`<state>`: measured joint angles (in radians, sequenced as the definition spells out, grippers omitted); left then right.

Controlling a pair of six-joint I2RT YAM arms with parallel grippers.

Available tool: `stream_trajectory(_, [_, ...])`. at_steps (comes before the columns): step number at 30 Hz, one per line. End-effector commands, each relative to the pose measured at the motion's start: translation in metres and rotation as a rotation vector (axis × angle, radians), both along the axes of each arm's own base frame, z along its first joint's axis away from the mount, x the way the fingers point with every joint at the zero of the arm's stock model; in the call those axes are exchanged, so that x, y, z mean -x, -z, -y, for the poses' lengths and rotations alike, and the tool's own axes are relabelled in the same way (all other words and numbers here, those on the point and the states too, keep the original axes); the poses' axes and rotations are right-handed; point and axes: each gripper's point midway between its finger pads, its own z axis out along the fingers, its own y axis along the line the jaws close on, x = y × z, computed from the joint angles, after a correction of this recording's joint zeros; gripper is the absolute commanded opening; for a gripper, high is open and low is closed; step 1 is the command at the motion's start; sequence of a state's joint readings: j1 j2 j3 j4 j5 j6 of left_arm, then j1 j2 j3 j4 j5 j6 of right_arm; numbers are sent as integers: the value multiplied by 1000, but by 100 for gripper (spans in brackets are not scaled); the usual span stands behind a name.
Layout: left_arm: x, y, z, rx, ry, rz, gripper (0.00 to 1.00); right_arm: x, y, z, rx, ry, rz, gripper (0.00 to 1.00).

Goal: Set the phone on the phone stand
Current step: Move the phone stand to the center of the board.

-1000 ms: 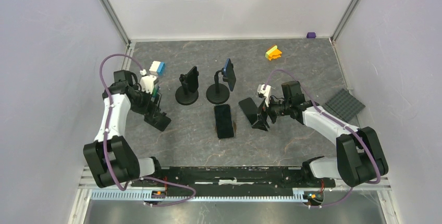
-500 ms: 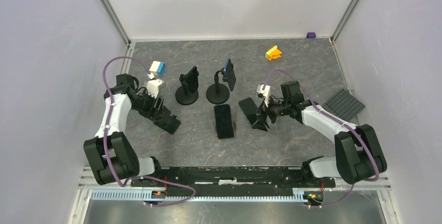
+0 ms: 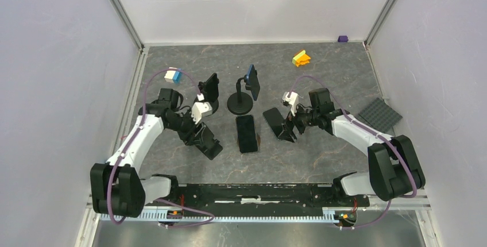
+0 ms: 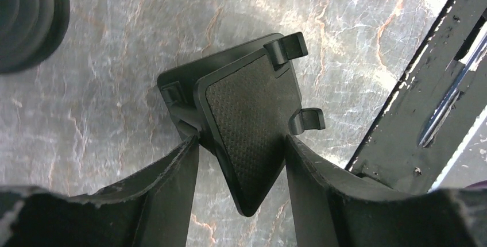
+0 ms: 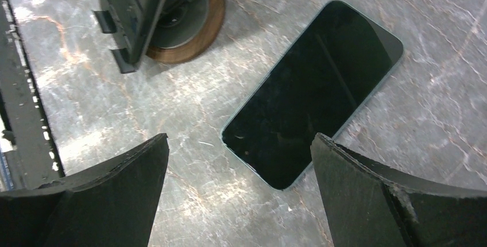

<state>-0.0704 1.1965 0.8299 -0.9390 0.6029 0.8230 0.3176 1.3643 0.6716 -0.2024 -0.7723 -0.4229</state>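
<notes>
A black phone (image 3: 273, 119) lies flat on the grey table right of centre; in the right wrist view (image 5: 313, 95) it lies screen up. My right gripper (image 3: 289, 127) is open and hovers over the phone's near end (image 5: 240, 138), touching nothing. My left gripper (image 3: 202, 138) is shut on a small black phone stand (image 3: 212, 148), left of centre. In the left wrist view the fingers (image 4: 172, 184) press on both sides of the stand's textured plate (image 4: 247, 120), which has two hooks at its far end.
A dark slab on a brown round base (image 3: 247, 133) stands between the grippers, and also shows in the right wrist view (image 5: 189, 11). Two round-based stands (image 3: 205, 95) (image 3: 241, 102) stand behind. Coloured blocks (image 3: 172, 75) (image 3: 300, 58) and a grey baseplate (image 3: 379, 115) lie around.
My left arm has swung right from the table's left side toward the centre, carrying the black stand. The right arm has hardly moved.
</notes>
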Motion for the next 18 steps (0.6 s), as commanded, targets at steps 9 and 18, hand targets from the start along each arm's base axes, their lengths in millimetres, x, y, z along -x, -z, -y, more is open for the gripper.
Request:
stream_trajectory(9, [-36, -20, 26, 32, -31, 199, 68, -46, 8, 10, 233, 221, 145, 98])
stream_trajectory(18, [-48, -47, 11, -24, -104, 345, 87, -50, 29, 0, 293, 253, 83, 98])
